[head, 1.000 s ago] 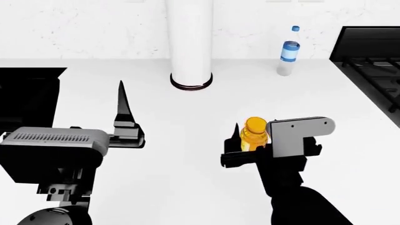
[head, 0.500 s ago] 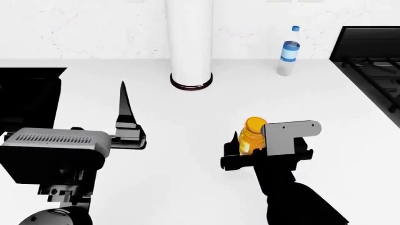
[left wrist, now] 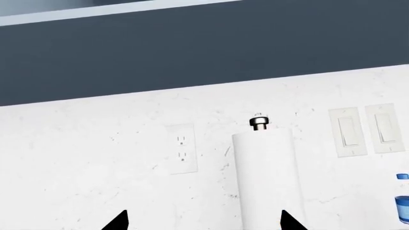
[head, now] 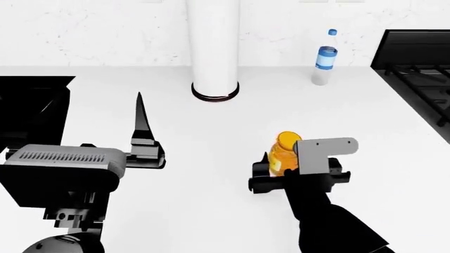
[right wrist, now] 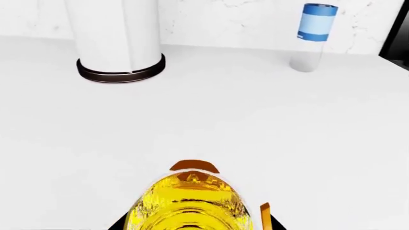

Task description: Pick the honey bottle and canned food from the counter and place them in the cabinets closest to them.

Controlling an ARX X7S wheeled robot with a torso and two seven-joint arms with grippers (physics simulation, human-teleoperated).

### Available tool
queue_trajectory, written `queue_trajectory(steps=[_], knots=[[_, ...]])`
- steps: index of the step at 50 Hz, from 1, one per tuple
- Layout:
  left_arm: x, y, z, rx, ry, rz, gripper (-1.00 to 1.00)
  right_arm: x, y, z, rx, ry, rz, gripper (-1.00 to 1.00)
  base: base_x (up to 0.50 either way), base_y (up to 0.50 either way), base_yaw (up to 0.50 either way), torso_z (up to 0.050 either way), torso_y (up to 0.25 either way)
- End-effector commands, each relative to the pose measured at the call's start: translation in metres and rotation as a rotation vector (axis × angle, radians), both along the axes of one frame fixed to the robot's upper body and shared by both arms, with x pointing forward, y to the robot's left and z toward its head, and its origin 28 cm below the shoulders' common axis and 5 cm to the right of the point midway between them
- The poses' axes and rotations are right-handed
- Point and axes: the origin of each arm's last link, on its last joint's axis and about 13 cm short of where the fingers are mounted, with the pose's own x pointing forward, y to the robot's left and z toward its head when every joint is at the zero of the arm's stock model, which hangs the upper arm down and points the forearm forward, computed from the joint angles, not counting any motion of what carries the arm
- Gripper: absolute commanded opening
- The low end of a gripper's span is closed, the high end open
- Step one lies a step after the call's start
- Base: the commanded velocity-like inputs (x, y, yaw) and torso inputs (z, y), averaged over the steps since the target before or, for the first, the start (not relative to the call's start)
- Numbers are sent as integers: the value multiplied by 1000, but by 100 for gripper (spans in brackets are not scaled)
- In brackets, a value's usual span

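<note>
The honey bottle (head: 284, 153), yellow-amber with an orange cap, sits between the fingers of my right gripper (head: 285, 167) over the white counter (head: 211, 137), slightly tilted. In the right wrist view the bottle (right wrist: 189, 203) fills the space between the dark fingers. My left gripper (left wrist: 202, 221) is open and empty, its fingers pointing up at the back wall; in the head view one dark finger (head: 140, 118) shows left of centre. The canned food is out of view.
A paper towel roll (head: 214, 52) stands at the back centre. A clear bottle with a blue label (head: 325, 58) is at the back right. A black stove (head: 414, 68) is at the right edge. A dark recess (head: 28, 110) lies at the left. Dark upper cabinets (left wrist: 191, 48) hang above the wall.
My right gripper has lowered a little around the honey bottle, which now tilts slightly. The left arm has barely moved.
</note>
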Motion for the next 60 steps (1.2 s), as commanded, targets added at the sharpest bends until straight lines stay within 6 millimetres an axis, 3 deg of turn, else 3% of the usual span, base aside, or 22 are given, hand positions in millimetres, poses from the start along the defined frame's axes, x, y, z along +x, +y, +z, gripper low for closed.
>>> queue_trajectory(steps=[1, 5, 9, 12, 15, 22, 29, 35, 44, 49, 60], knots=[[0, 0, 0, -1, 3, 2, 100, -2, -5, 1, -16, -1, -34, -100, 0, 0, 0, 0, 0], [4, -1, 0, -10, 10, 3, 100, -11, -6, 18, 4, -90, -31, -100, 0, 0, 0, 0, 0], [24, -1, 14, -80, 42, 9, 100, -24, -10, 47, 13, -177, -19, -100, 0, 0, 0, 0, 0], [53, -1, 33, -151, 77, 29, 100, -34, -14, 74, 3, -212, 0, -100, 0, 0, 0, 0, 0], [79, -1, 47, -201, 107, 43, 100, -37, -19, 88, 0, -238, -3, -100, 0, 0, 0, 0, 0], [127, 0, 59, -303, 197, 70, 100, -46, -23, 118, -12, -283, 6, -100, 0, 0, 0, 0, 0], [179, 3, 84, -392, 257, 145, 100, -49, -28, 170, -29, -329, 29, -100, 0, 0, 0, 0, 0], [233, 2, 79, -402, 357, 170, 100, -50, -29, 203, -79, -372, 45, -100, 0, 0, 0, 0, 0], [234, -1, 35, -363, 479, 232, 100, -45, -30, 230, -106, -392, 45, -100, 0, 0, 0, 0, 0], [232, 2, 20, -357, 482, 246, 100, -38, -32, 227, -119, -375, 38, -100, 300, 0, 0, 0, 0], [233, 5, 24, -424, 414, 191, 100, -30, -33, 213, -117, -335, 43, -100, 500, 1, 0, 0, 1]])
